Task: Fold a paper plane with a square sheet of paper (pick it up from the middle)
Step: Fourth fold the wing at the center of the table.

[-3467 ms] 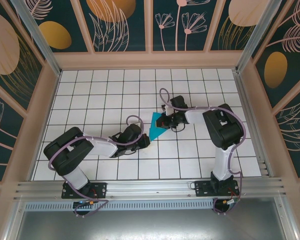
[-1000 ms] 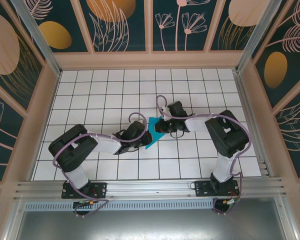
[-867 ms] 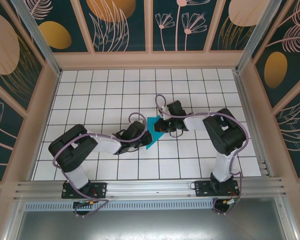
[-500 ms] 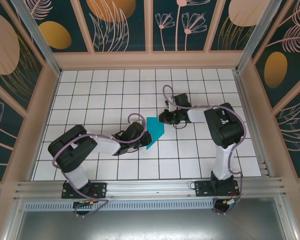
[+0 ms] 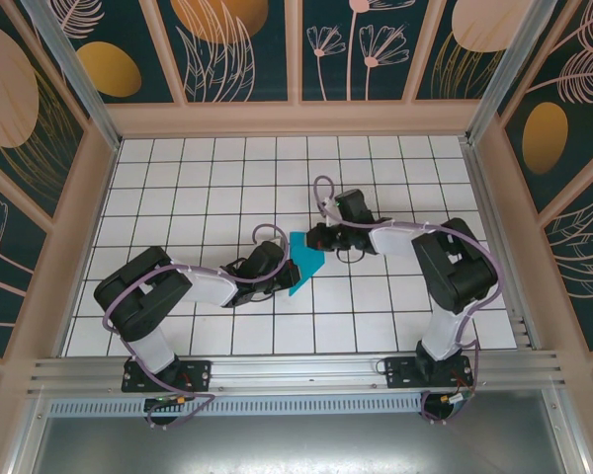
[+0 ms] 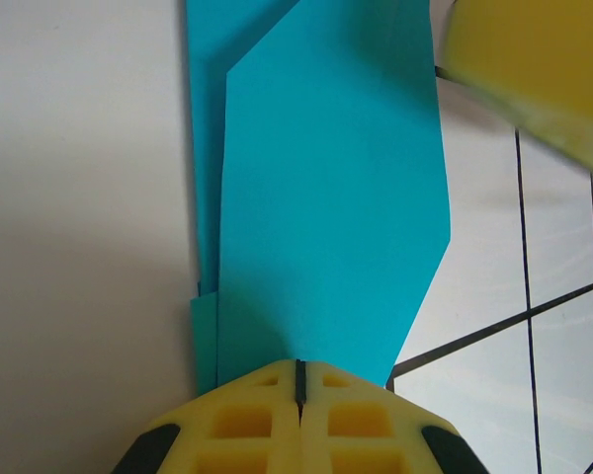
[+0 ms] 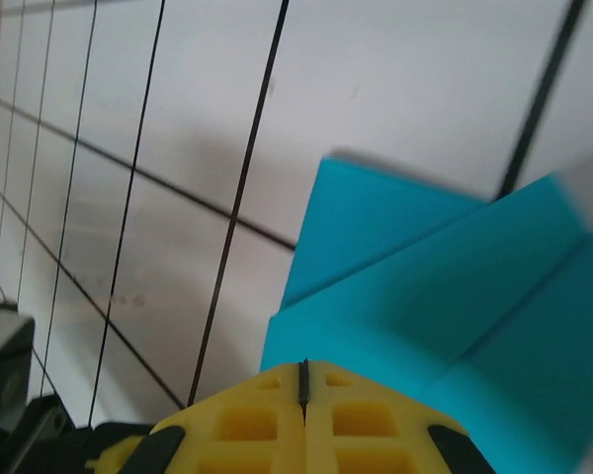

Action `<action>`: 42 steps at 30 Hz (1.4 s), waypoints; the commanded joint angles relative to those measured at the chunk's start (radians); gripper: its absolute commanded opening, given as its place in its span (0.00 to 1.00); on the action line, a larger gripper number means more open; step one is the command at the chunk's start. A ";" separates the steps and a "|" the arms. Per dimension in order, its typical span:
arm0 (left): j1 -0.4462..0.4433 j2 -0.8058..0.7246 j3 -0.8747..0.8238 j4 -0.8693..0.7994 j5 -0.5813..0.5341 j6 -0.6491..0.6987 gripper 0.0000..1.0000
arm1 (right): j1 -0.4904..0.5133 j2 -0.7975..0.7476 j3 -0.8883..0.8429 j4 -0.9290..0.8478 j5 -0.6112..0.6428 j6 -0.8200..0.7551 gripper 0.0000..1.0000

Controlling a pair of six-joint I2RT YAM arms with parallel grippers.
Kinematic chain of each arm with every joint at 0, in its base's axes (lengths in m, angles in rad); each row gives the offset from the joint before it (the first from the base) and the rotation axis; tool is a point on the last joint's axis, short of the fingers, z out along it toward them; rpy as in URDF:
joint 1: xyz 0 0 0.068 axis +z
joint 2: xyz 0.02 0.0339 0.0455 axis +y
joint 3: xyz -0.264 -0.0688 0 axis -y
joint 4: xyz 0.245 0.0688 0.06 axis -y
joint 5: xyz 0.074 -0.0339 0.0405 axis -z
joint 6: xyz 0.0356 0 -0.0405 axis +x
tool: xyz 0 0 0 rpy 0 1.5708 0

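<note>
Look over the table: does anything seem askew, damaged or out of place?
Nothing is torn or spilled. The folded teal paper has uneven layers: in the left wrist view a narrow strip of the lower layer sticks out along its left edge.

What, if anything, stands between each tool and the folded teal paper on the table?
Nothing visible does. The left tool, shut, sits right at the near edge of the folded teal paper. The right tool, also shut, meets the paper from the other side. No other thing lies in either path.
</note>
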 commanded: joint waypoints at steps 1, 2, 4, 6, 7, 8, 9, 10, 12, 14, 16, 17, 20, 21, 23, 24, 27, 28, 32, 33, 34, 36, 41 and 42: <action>-0.003 0.022 -0.028 -0.179 0.018 0.003 0.00 | 0.003 0.057 0.001 0.014 -0.019 0.003 0.00; -0.003 0.021 -0.027 -0.180 0.018 0.004 0.00 | 0.001 0.075 0.015 0.010 -0.014 0.000 0.00; -0.003 0.019 -0.031 -0.181 0.019 0.004 0.00 | -0.011 0.104 0.039 0.005 -0.006 -0.007 0.00; -0.003 0.017 -0.034 -0.181 0.019 0.006 0.00 | -0.036 0.131 0.060 0.007 0.001 -0.011 0.00; -0.003 0.017 -0.036 -0.180 0.021 0.006 0.00 | -0.056 0.147 0.074 0.008 0.005 -0.011 0.00; -0.003 0.015 -0.039 -0.178 0.022 0.007 0.00 | -0.077 0.165 0.089 0.007 0.005 -0.012 0.00; -0.003 0.015 -0.040 -0.177 0.025 0.007 0.00 | -0.097 0.181 0.102 0.012 0.008 -0.014 0.00; -0.003 0.015 -0.044 -0.172 0.027 0.007 0.00 | -0.121 0.202 0.119 0.018 0.025 -0.014 0.00; -0.002 0.017 -0.046 -0.171 0.034 0.012 0.00 | -0.165 0.246 0.164 0.005 0.041 -0.011 0.00; -0.003 0.016 -0.048 -0.171 0.037 0.014 0.00 | -0.203 0.276 0.202 0.006 0.047 0.001 0.00; -0.003 0.010 -0.049 -0.174 0.040 0.016 0.00 | -0.225 0.278 0.234 -0.004 0.047 0.001 0.00; -0.003 0.007 -0.049 -0.172 0.040 0.017 0.00 | -0.231 0.272 0.246 -0.009 0.046 -0.001 0.00; -0.003 0.006 -0.038 -0.184 0.039 0.024 0.00 | -0.233 0.248 0.275 -0.030 0.038 -0.016 0.00; -0.003 0.005 -0.034 -0.184 0.039 0.024 0.00 | -0.231 0.242 0.281 -0.042 0.038 -0.019 0.00; -0.002 0.003 -0.029 -0.183 0.040 0.024 0.00 | -0.231 0.215 0.277 -0.055 0.031 -0.020 0.00; -0.003 0.004 -0.025 -0.179 0.038 0.025 0.00 | -0.230 0.193 0.264 -0.051 0.026 -0.014 0.00; -0.003 -0.068 0.005 -0.185 0.019 0.031 0.00 | -0.221 0.101 0.189 -0.036 0.017 0.016 0.00; -0.001 -0.091 0.021 -0.189 0.010 0.034 0.01 | -0.217 0.066 0.163 -0.035 0.018 0.030 0.00; 0.020 -0.194 0.067 -0.225 -0.071 0.034 0.38 | -0.193 -0.055 0.059 -0.039 0.037 0.088 0.16; 0.030 -0.219 0.069 -0.233 -0.095 0.028 0.47 | -0.191 -0.075 0.038 -0.036 0.037 0.102 0.19; 0.042 -0.243 0.066 -0.241 -0.126 0.022 0.55 | -0.187 -0.100 0.011 -0.026 0.035 0.127 0.25; 0.068 -0.285 0.054 -0.251 -0.175 0.007 0.70 | -0.178 -0.140 -0.042 0.001 0.026 0.173 0.35; 0.108 -0.349 0.010 -0.234 -0.228 -0.014 0.92 | -0.123 -0.167 -0.119 0.066 0.017 0.281 0.49; 0.112 -0.353 0.003 -0.225 -0.226 -0.014 0.94 | -0.113 -0.162 -0.124 0.079 0.011 0.296 0.50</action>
